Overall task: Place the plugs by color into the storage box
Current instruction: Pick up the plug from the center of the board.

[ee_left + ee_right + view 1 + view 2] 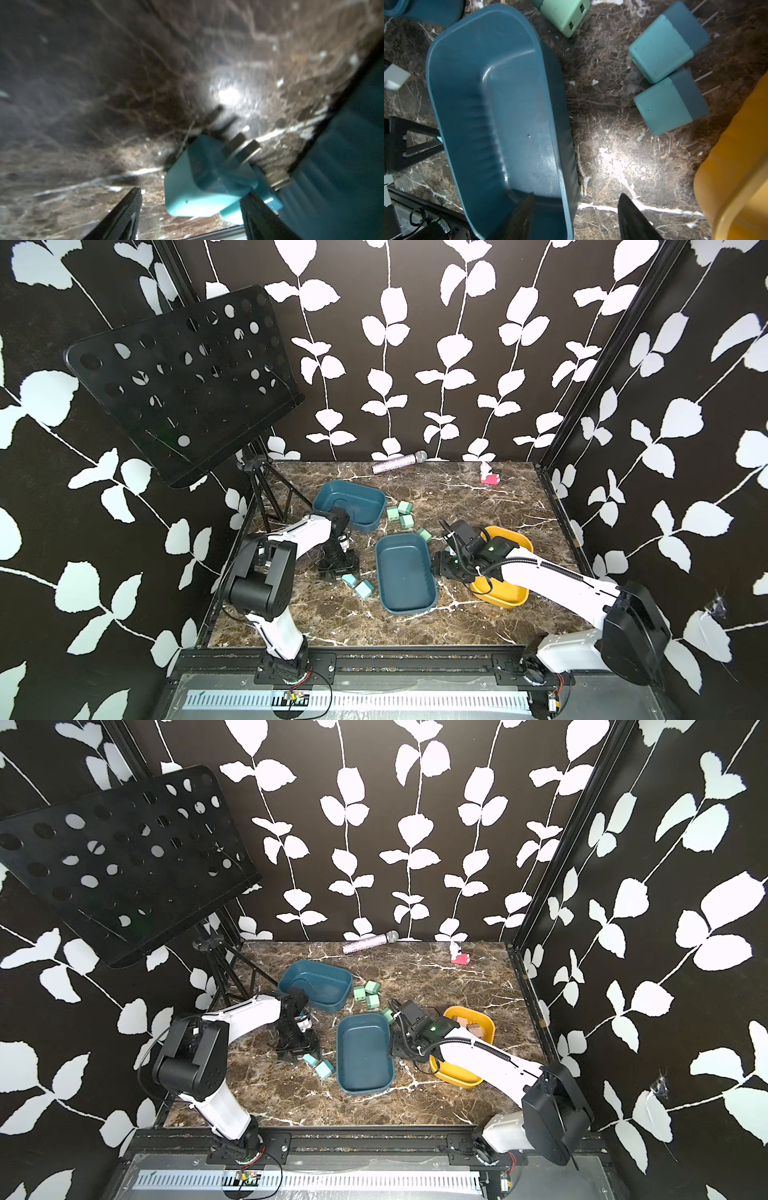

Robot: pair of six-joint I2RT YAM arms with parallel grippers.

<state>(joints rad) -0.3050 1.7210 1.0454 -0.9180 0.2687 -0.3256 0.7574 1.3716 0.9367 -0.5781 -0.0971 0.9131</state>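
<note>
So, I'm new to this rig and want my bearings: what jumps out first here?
The leaf-patterned walls and a black perforated music stand looming at the back left. On the marble table, a yellow bin sits at the right beside an empty teal bin, with mint green plugs scattered behind.

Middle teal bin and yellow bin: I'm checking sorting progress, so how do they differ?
The middle teal bin is dark teal; the yellow bin is mustard yellow. The teal bin is empty, while the yellow bin holds tan plugs. The teal bin shows whole; the right arm crosses over the yellow bin. Both are open-topped rounded rectangles on the table.
</note>
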